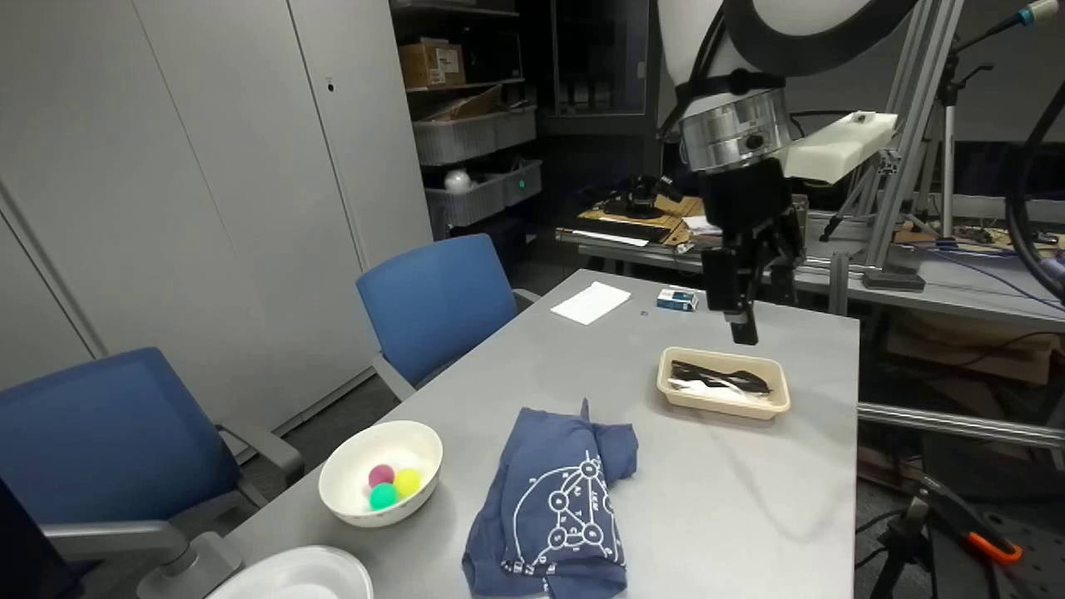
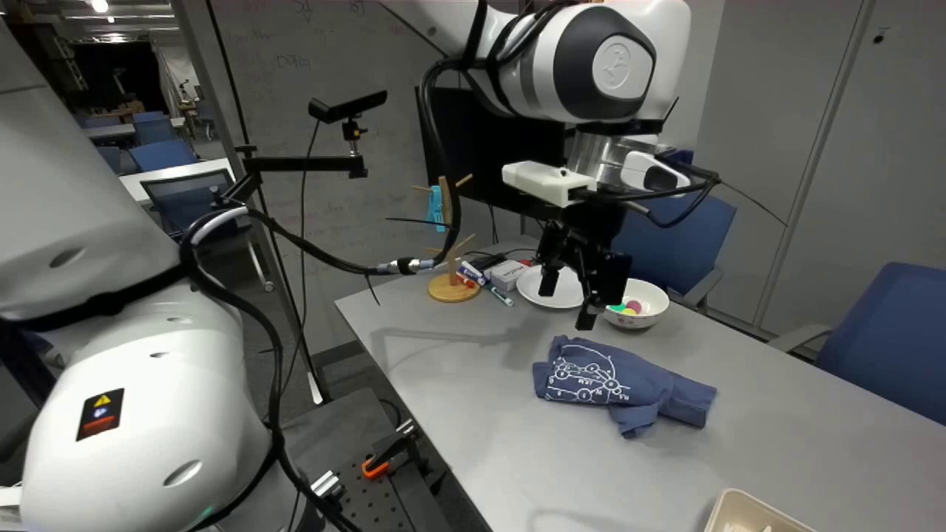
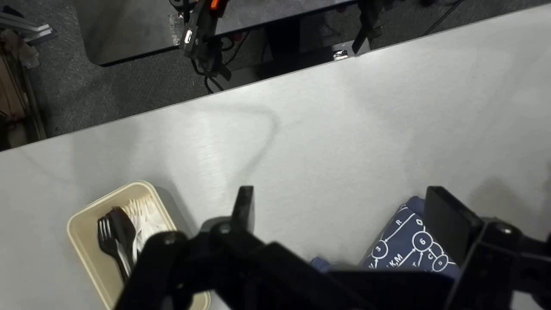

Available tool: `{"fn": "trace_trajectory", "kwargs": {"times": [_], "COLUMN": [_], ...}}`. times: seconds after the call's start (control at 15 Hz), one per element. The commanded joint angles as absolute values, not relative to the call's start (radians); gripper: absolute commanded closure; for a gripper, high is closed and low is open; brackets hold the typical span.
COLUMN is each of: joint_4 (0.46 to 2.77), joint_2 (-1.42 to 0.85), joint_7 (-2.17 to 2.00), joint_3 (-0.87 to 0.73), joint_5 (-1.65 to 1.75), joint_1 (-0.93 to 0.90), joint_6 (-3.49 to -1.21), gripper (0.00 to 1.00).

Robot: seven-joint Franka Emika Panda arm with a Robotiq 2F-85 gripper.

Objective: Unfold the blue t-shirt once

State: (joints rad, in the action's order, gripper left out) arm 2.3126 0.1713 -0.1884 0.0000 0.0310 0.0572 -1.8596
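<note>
While the pincer gapes, balls in bowl, cutlery in tray, shirt between

- In an exterior view I have the t-shirt on the near part of the surface.
- Left of it: the bowl, with balls in it.
- Near left: the plate.
- Farther off, to the t-shirt's right: the tray, cutlery in it.
- Towards the far end: a sheet, a box to its right.
- My hand hangs above the surface.
</note>
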Motion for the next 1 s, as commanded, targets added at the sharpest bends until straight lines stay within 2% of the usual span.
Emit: {"fn": "trace_trajectory", "kwargs": {"times": [0.0, 0.6, 0.93], "joint_4": [2.311, 2.311, 2.307], "joint_2": [0.171, 0.170, 0.153], "joint_7": [-0.189, -0.186, -0.170], "joint_3": [-0.006, -0.005, 0.014], "joint_5": [0.032, 0.034, 0.042], "joint_1": [0.051, 0.050, 0.029], "joint_6": [-1.858, -1.864, -1.971], "gripper": [0.00, 0.00, 0.00]}}
